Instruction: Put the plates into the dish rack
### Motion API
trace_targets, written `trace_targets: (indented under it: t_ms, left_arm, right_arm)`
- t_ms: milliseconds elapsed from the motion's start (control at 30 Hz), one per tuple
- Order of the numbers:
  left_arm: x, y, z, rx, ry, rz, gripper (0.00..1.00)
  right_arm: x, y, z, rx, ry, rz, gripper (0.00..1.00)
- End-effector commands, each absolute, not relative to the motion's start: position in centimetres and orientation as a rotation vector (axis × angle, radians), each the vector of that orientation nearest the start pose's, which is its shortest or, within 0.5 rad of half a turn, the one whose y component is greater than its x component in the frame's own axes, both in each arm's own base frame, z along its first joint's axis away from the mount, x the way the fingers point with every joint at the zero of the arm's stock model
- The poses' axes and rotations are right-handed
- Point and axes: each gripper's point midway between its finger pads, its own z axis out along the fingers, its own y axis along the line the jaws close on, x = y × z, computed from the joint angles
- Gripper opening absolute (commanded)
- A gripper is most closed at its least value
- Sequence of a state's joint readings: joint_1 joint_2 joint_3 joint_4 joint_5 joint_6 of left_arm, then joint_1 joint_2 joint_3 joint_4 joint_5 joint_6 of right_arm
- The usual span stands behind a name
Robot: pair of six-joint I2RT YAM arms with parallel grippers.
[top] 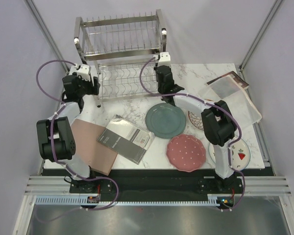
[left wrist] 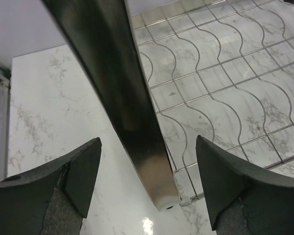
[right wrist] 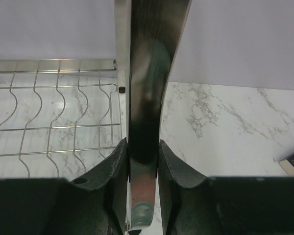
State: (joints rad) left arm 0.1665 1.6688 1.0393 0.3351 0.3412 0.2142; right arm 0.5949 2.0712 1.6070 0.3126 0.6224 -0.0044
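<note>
**Both grippers at the rack's front uprights; four plates flat on the table**

We log the two-tier shiny steel wire dish rack at the far side of the white marble table. The left gripper sits at the rack's left front upright. Its fingers are apart, one on each side of the upright, with a gap showing on both sides. The right gripper has its fingers pressed together onto the rack's right front upright.

All plates lie in front of the rack:
- The plain grey-green round plate is closest to the rack, below its right end.
- The brown-rimmed petal-pattern plate is just right of that one, partly under the right arm.
- The pink white-dotted plate lies farther from the rack.
- The white strawberry plate is farthest from the rack, to the right.
</note>
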Motion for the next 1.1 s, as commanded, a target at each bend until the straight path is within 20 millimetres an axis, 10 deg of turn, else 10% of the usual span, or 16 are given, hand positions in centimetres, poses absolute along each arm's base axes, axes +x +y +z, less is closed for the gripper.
trace_targets:
  t_ms: [0,400,867,1067]
  left_arm:
    - [52.2,1.2,18.7,0.318,1.781,-0.03,0.84]
    - [55.6,-6.1,19.2,0.444,1.743,-0.058,0.85]
    - [59.6,-14.6,18.9,0.525,1.721,-0.109,0.87]
    - [57.8,-15.8,17.6,0.547,1.755,-0.113,0.87]
  right_arm:
    - [55.7,16.1,29.5,0.141,1.553,-0.237,0.0]
    - [54.7,5.6,27.6,0.246,1.599,-0.389,0.0]
    - [52.4,-2.6,24.7,0.292,1.663,-0.542,0.0]
    - [52.4,-3.6,23.5,0.257,1.69,-0.54,0.0]
